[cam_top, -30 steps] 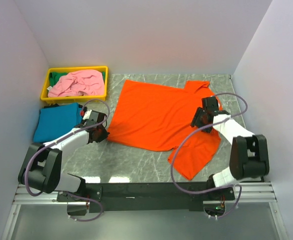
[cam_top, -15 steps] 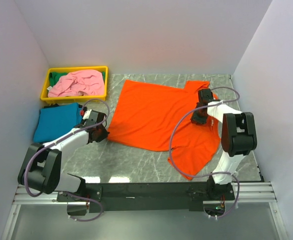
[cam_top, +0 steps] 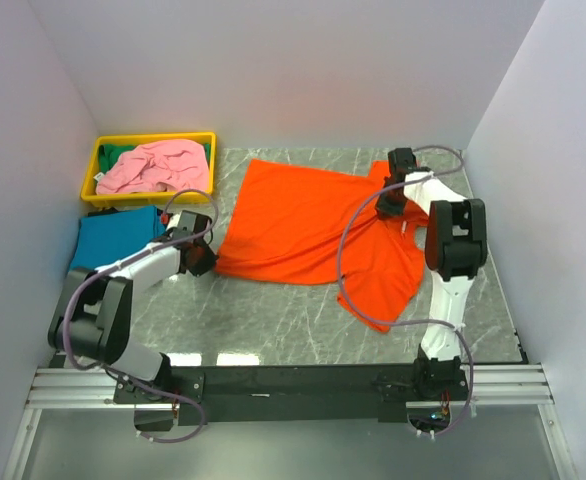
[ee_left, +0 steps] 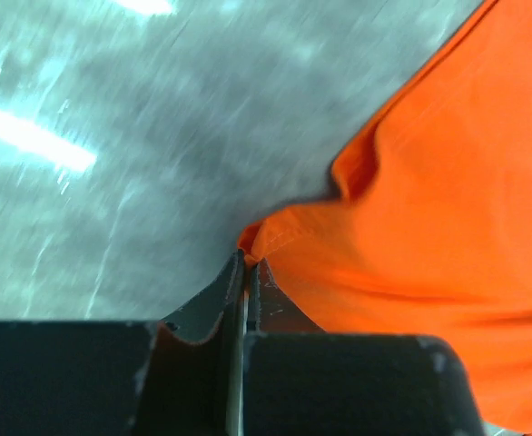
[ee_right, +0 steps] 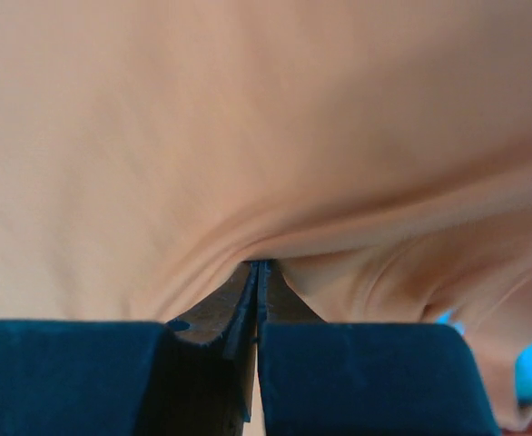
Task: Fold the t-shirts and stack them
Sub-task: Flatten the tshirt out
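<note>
- Orange t-shirt [cam_top: 308, 225]: spread open at the centre of the counter [cam_top: 273, 315], not yet folded. Its 4 o'clock part hangs toward the near edge in an uneven flap.
- Left fingers [ee_left: 213, 300]: pressed together on the shirt's hem corner at its 8 o'clock end, with a small pucker of cloth beside the tips.
- Right fingers [ee_right: 221, 309]: clamped on a pinch of the same shirt at its 2 o'clock end, near the sleeve. Cloth fills that wrist view.
- Teal t-shirt [cam_top: 113, 248]: lies as a flat rectangle at 9 o'clock on top of a dark one, apparently folded already.
- Pink t-shirt [cam_top: 155, 166]: crumpled in the yellow tray [cam_top: 153, 137] at 10 o'clock, over some green cloth [cam_top: 123, 153].
- Progress, as judged: at least two shirts done and stacked, one in hand, and at least two still to do.
- Room: a bare strip of counter runs from 5 to 7 o'clock, the widest free ground for a fold.
- Limits: the back wall [cam_top: 293, 70] stands close at 12 o'clock. The right wall [cam_top: 543, 200] crowds the right arm at 3 o'clock. The teal t-shirt lies just beside the left arm.
</note>
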Available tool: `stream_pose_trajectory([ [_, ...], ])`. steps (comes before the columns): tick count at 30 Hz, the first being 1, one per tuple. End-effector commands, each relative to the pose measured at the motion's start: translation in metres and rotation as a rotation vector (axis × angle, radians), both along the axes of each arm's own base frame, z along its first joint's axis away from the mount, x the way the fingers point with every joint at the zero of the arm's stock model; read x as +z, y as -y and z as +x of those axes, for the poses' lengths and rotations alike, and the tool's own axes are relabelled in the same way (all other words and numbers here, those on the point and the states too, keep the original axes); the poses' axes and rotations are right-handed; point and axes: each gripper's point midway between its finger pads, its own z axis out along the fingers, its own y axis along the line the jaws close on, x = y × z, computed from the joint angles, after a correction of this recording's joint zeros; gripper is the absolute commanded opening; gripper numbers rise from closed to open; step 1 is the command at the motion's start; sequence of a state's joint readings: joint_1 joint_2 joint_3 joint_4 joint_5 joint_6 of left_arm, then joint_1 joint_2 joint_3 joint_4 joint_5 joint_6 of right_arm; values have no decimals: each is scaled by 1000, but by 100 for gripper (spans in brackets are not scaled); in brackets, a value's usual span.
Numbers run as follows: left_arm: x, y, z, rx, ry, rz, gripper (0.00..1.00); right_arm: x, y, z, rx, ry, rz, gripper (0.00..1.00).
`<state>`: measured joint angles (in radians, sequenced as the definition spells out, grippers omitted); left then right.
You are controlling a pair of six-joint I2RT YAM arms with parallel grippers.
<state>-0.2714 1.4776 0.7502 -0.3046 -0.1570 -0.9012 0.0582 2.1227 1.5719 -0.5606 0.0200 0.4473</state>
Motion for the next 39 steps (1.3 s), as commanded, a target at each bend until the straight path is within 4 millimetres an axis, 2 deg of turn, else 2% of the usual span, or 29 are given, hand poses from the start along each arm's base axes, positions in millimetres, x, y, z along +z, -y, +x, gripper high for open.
stream_pose_trajectory([
  [1,20,5,34,-19,63,-5,1,6,1,41,31,34,-27,4],
  [2,21,5,38,-29,64,2,1,6,1,46,47,25,-36,5],
  [3,30,7,48,-33,85,1,1,23,1,65,52,74,-38,5],
  [4,28,6,52,-36,72,11,1,20,1,68,58,64,-46,7],
  [6,34,6,63,-53,81,35,1,30,1,66,75,64,-62,10],
  [7,35,5,64,-57,75,48,1,50,1,64,79,98,-68,12],
  [8,36,4,66,-71,78,60,1,59,2,62,82,128,-74,14],
  [9,38,3,68,-71,83,60,1,68,4,43,79,131,-79,18],
  [11,40,4,69,-77,97,55,1,78,14,27,56,161,-109,21],
  [12,39,4,67,-79,99,54,1,82,18,3,49,155,-117,25],
  [14,39,4,66,-84,101,50,1,84,25,-18,29,161,-120,31],
  [15,42,7,67,-92,109,43,1,83,32,-42,12,151,-123,36],
  [17,45,5,69,-102,112,58,1,83,40,-62,-19,160,-120,41],
  [18,48,3,70,-98,121,67,1,80,45,-83,-36,155,-115,43],
  [20,53,3,71,-111,130,78,1,77,59,-99,-85,169,-98,44],
  [21,56,3,71,-111,140,70,1,69,61,-116,-95,160,-85,44],
  [23,59,6,70,-118,152,54,1,65,68,-124,-137,186,-17,45],
  [24,61,7,70,-124,159,49,1,59,71,-137,-154,182,-8,46],
  [29,65,2,70,-121,163,76,1,50,52,-157,-166,230,151,49],
  [30,65,2,70,-120,163,77,1,44,48,-166,-165,214,166,49],
  [35,67,3,71,-124,169,78,1,30,47,-182,-161,180,158,49],
  [39,65,2,71,-125,163,81,1,21,30,-197,-133,146,234,50],
])
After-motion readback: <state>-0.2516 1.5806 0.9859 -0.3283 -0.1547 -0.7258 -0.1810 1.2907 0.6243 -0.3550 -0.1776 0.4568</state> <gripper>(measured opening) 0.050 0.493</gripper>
